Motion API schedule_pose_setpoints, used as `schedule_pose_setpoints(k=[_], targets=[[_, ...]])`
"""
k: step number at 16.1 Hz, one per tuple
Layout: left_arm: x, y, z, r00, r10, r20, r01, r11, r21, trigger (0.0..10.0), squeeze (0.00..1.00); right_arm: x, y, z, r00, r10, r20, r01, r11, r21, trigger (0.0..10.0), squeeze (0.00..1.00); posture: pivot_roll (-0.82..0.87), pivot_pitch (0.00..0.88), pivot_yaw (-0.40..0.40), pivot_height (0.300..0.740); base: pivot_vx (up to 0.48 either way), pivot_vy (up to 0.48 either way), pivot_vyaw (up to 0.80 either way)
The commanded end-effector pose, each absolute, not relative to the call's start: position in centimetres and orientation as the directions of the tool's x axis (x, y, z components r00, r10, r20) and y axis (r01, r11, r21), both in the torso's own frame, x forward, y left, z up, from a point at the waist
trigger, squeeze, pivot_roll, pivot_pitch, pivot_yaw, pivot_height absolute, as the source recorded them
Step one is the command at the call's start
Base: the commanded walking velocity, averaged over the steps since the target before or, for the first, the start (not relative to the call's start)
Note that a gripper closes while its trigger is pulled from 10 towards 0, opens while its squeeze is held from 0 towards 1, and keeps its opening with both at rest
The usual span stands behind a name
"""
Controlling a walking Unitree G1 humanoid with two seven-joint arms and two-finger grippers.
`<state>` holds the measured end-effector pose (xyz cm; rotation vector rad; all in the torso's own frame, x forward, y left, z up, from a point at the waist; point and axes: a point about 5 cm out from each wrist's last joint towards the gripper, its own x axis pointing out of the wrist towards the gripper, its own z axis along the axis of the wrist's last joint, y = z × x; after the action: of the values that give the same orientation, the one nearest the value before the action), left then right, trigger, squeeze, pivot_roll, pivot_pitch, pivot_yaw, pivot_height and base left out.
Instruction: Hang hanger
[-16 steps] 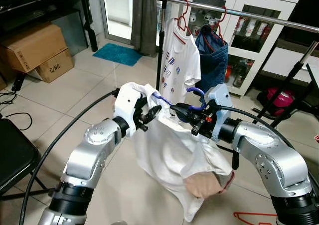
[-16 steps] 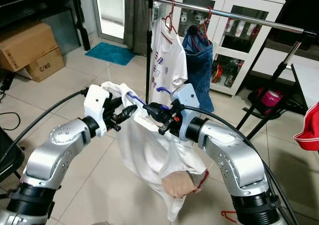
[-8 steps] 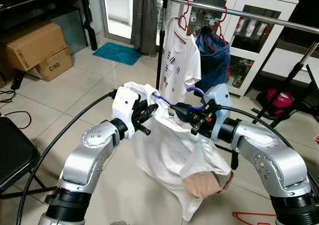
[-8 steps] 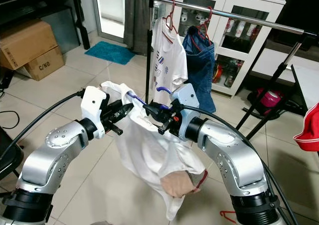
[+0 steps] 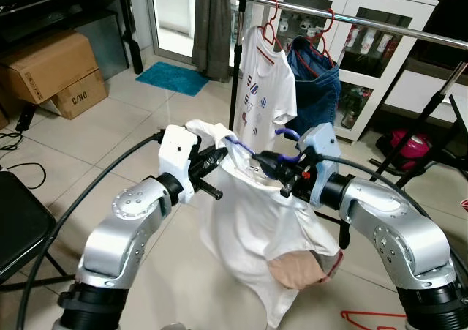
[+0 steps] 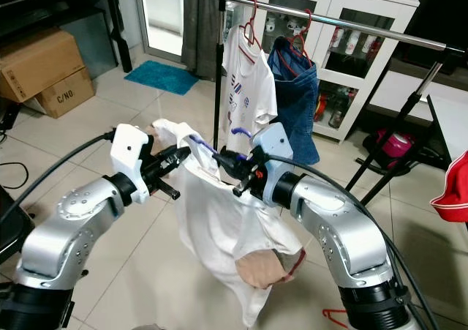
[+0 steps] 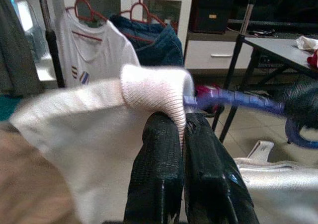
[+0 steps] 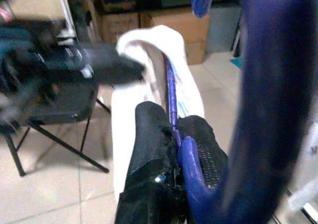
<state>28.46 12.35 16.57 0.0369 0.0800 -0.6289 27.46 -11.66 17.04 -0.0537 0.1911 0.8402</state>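
A white T-shirt (image 5: 252,235) hangs in front of me on a blue hanger (image 5: 241,146). My right gripper (image 5: 265,162) is shut on the blue hanger near its hook (image 5: 287,134); the wrist view shows the hanger's blue bar (image 8: 170,92) pinched between the black fingers (image 8: 149,129). My left gripper (image 5: 214,156) is shut on the shirt's ribbed collar (image 7: 149,87), pulling it out to the left over the hanger's arm. Behind stands the clothes rail (image 5: 344,15), carrying a white printed T-shirt (image 5: 263,96) and a blue denim garment (image 5: 314,88) on red hangers.
Cardboard boxes (image 5: 51,74) and a teal mat (image 5: 174,79) lie at the left. A black chair (image 5: 18,231) stands close at my left side. A white cabinet (image 5: 380,45) is behind the rail, a red hanger (image 5: 373,319) lies on the floor at right.
My left gripper has moved slightly left and up, but the collar has hardly moved and the shirt is no wider on the hanger. The right gripper has stayed put.
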Motion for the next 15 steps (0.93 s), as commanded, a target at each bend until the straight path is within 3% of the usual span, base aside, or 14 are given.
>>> schedule_pose_setpoints(k=[1, 8, 12, 15], targets=[[28.4, 12.9, 17.5, 0.816, -0.575, -0.067, 0.577, 0.816, 0.028, 0.0, 0.0, 27.7, -12.0, 16.9, 0.659, 0.72, -0.218, -0.74, 0.673, -0.017, 0.0, 0.0, -0.05, 0.0, -0.07, 0.74, 0.0, 0.0, 0.0], [28.4, 15.0, 20.1, 0.84, -0.541, -0.044, 0.542, 0.834, 0.101, 0.0, 0.0, 26.5, -13.3, 13.8, 0.598, 0.693, -0.402, -0.778, 0.622, -0.085, 0.0, 0.0, -0.05, 0.0, -0.063, 0.74, 0.0, 0.0, 0.0], [30.4, 19.6, 22.8, 0.928, -0.373, 0.022, 0.362, 0.912, 0.193, 0.0, 0.0, 25.6, -14.2, 13.5, 0.549, 0.724, -0.418, -0.819, 0.567, -0.094, 0.0, 0.0, -0.05, 0.0, -0.054, 0.74, 0.0, 0.0, 0.0], [31.9, 23.3, 23.1, 0.977, -0.215, 0.011, 0.205, 0.945, 0.255, 0.0, 0.0, 25.2, -14.5, 14.8, 0.533, 0.779, -0.33, -0.833, 0.552, -0.042, 0.0, 0.0, -0.05, 0.0, -0.044, 0.74, 0.0, 0.0, 0.0]])
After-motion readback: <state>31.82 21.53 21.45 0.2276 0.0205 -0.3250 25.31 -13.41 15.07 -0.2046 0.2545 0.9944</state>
